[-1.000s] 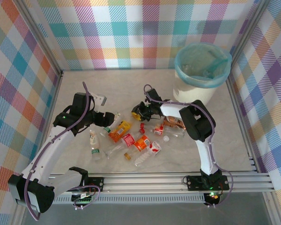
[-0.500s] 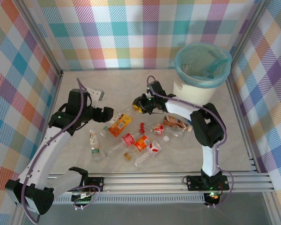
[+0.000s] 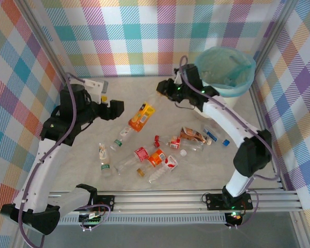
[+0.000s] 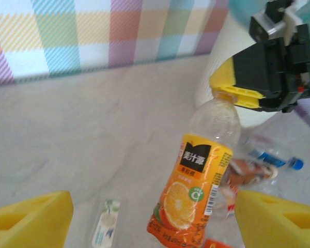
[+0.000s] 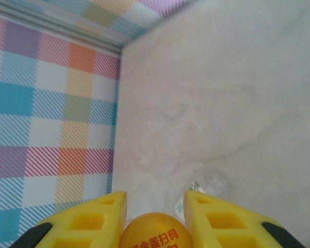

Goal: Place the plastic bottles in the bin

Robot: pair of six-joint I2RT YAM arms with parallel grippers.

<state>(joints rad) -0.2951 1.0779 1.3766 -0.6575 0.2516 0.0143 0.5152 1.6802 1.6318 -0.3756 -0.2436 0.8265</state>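
My right gripper [image 3: 164,89] is shut on the orange cap [image 5: 155,233] of an orange-label plastic bottle [image 3: 141,117]. The bottle hangs tilted above the table, left of the bin [image 3: 213,89], a cream bucket with a teal liner. In the left wrist view the same bottle [image 4: 195,192] dangles from the right gripper [image 4: 232,92] in front of the bin's wall [image 4: 217,51]. My left gripper [image 3: 115,109] stands open, just left of the hanging bottle, with nothing between its fingers [image 4: 33,219]. Several more bottles [image 3: 156,156] lie in a heap at the table's middle.
A green-label bottle [image 3: 104,158] lies at the heap's left. A clear bottle with a blue cap [image 3: 217,138] lies to the right, near the bin's foot. Plaid walls close the table on three sides, with a metal rail [image 3: 170,199] along the front.
The right gripper has lifted the orange-label bottle off the table and carried it back and right, toward the bin. The left arm has risen.
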